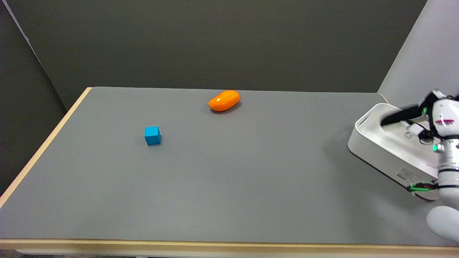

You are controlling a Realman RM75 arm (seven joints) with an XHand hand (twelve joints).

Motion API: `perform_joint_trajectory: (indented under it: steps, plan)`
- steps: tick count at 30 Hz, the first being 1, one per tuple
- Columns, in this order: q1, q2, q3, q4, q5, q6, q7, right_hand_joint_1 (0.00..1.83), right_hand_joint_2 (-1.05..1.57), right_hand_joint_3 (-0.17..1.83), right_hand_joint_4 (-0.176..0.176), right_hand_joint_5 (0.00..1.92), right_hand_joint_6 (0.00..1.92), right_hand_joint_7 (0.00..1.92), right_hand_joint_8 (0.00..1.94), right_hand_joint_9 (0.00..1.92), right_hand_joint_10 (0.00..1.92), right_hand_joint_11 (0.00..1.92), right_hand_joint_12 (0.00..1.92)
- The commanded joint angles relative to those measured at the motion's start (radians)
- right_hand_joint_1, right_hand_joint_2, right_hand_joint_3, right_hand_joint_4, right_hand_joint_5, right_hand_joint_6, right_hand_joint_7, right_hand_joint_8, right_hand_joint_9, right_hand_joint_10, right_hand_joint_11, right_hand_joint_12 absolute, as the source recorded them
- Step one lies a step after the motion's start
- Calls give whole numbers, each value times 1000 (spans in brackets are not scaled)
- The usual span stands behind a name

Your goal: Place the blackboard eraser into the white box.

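Note:
The white box (373, 145) sits at the table's right edge, with a handle slot in its near-left wall. My right hand (439, 120) hovers over the box's right part, partly cut off by the picture's edge and blurred. A dark, elongated blackboard eraser (398, 116) sticks out leftward from the hand over the box's inside. The hand seems to hold it by its right end. How the fingers lie on it is hidden by blur.
An orange oval object (224, 100) lies near the table's far edge, at the middle. A small blue cube (152, 135) stands left of centre. The grey table (251, 179) has a wooden rim along its left and front sides. My right forearm (448, 172) crosses the box's near-right corner.

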Motion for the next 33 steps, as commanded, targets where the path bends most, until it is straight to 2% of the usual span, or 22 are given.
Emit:
perform_joint_trajectory:
  steps: [1,2,3,4,5,6,9,12,18,20,22,26,30,33]
  plan:
    - [-108,-67,-32,-68,204,23,15,1174,1126,334,-176,652,1508,707,1543,840,1508,324,1467]
    - [-103,-66,-41,-68,205,24,30,1062,1137,333,-96,650,1520,793,1460,831,1504,307,1480]
    - [-100,-65,-45,-65,202,24,42,969,1146,332,-30,649,1531,863,1391,824,1500,294,1491]
    - [-98,-65,-47,-60,198,24,50,864,985,552,-18,555,1247,790,1178,732,1407,246,1448]
    - [-96,-64,-47,-52,193,24,56,774,792,813,-28,443,907,678,950,625,1297,194,1393]
    - [-92,-61,-47,-38,183,24,59,736,719,898,-29,386,743,617,834,558,1230,163,1367]
    - [-81,-56,-45,-2,134,25,60,596,659,951,-17,260,522,433,603,382,999,111,1294]
    - [-50,-48,-45,68,19,54,98,539,639,955,-11,219,462,335,526,280,877,91,1265]
    - [70,-12,-64,221,-258,65,343,431,621,938,-7,122,374,174,381,118,745,44,1217]
    - [127,5,-111,284,-346,62,387,464,655,876,-14,103,331,159,339,88,739,2,1257]
    - [187,21,-169,342,-413,60,396,388,655,943,-17,81,329,142,359,75,719,12,1180]
    - [305,34,-318,460,-522,30,396,369,666,957,-16,80,329,169,362,108,732,16,1172]
    - [384,-40,-415,494,-670,-32,436,379,675,956,-10,101,351,212,365,182,762,33,1185]
    - [389,-126,-461,485,-699,-45,466,385,689,960,-6,117,358,246,374,232,787,57,1203]
